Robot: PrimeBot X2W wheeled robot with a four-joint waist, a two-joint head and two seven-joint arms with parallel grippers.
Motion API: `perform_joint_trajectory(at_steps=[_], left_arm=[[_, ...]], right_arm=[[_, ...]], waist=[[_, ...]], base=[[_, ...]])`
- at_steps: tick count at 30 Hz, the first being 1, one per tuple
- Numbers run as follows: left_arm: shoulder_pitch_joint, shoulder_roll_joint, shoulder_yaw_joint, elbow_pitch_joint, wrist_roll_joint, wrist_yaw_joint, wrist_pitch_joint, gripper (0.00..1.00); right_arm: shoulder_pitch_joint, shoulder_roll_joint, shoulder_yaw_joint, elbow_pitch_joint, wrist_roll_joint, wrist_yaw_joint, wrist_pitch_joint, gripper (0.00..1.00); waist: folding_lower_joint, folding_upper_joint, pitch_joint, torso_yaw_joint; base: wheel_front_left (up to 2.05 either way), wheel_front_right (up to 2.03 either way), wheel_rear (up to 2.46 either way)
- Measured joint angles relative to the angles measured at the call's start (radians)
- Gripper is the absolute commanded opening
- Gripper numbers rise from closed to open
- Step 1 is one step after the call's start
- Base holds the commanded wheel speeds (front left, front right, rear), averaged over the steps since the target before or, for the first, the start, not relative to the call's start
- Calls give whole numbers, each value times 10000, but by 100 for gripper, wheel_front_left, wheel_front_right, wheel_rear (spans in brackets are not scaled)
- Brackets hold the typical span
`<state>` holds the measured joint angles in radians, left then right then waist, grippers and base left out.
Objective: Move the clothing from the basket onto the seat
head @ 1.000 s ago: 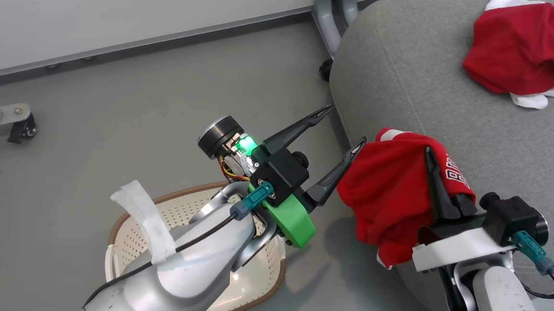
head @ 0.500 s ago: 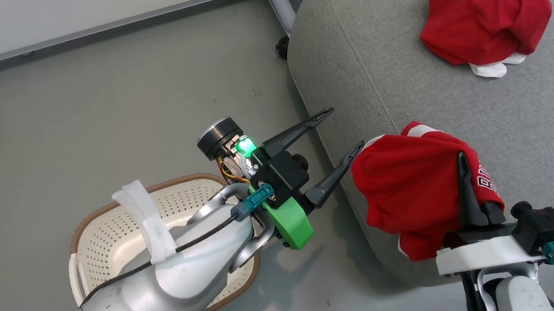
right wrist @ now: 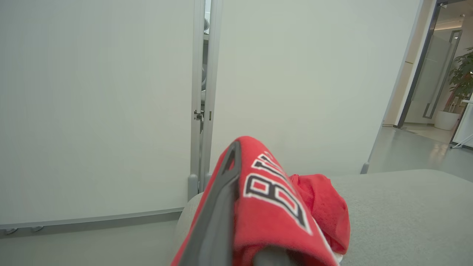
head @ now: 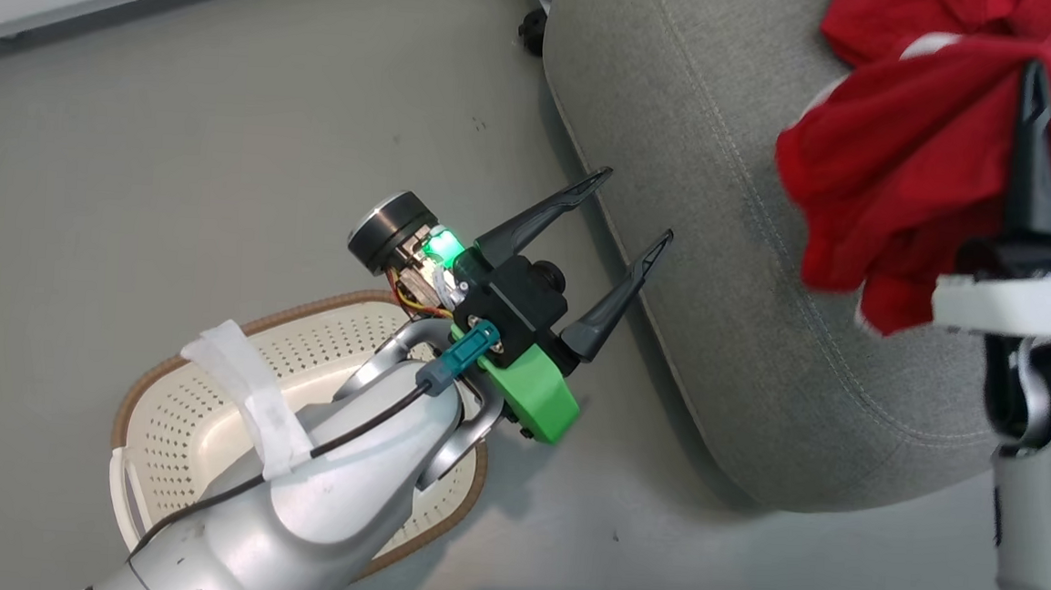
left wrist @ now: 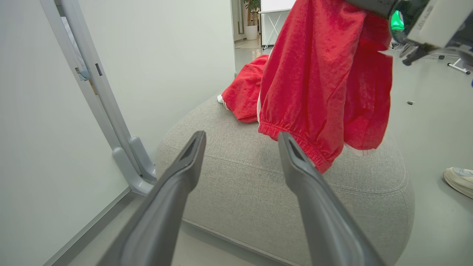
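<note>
My right gripper (head: 1044, 99) is shut on a red jersey (head: 898, 163) with white lettering, which hangs bunched above the grey seat (head: 725, 161). In the right wrist view the jersey (right wrist: 273, 207) drapes over my fingers (right wrist: 221, 207). Another red garment (head: 880, 16) lies further back on the seat, also seen in the left wrist view (left wrist: 244, 96). My left gripper (head: 638, 204) stands open with nothing between its fingers, beside the seat's near edge. The cream basket (head: 241, 328) sits on the floor, partly hidden under my left forearm.
A white partition on grey frame legs with a castor (head: 531, 23) stands just behind the seat. A person's shoe (left wrist: 460, 179) rests on the floor to the right of the seat in the left wrist view. Grey floor surrounds the basket.
The head camera has shifted. My right gripper has carried the jersey up and further over the seat, toward the other garment. The left gripper has stayed open.
</note>
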<state>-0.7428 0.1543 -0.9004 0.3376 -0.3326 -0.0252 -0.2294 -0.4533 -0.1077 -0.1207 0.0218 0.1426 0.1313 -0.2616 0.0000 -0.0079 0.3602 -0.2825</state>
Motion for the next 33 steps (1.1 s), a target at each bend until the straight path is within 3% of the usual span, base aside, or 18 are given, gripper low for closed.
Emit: perform_joint_trajectory(at_steps=[12,23,28,33], left_arm=[[-704,255,-27,-284,257,19,180,100],[-1172,357,-132,-424,378,15,339,100],[-1224,546,-125,-437,389,23,353,100],[-1223,690,-169,-510,389,61,435,100]], right_arm=[[-4108,-1969,-1164,711,2,0,-2,0],[-6968,-4006,-1766,3574,-25,0,-2,0],[-7316,-3960,-1898,4537,-322,0,-2,0],[-7007,-2650,-2426,4899,-1569,0,0,0]], waist=[[1,0,1517,278],[2,0,2850,474],[1,0,3254,573],[1,0,3503,597]], base=[[0,0,0],[0,0,0],[0,0,0],[0,0,0]])
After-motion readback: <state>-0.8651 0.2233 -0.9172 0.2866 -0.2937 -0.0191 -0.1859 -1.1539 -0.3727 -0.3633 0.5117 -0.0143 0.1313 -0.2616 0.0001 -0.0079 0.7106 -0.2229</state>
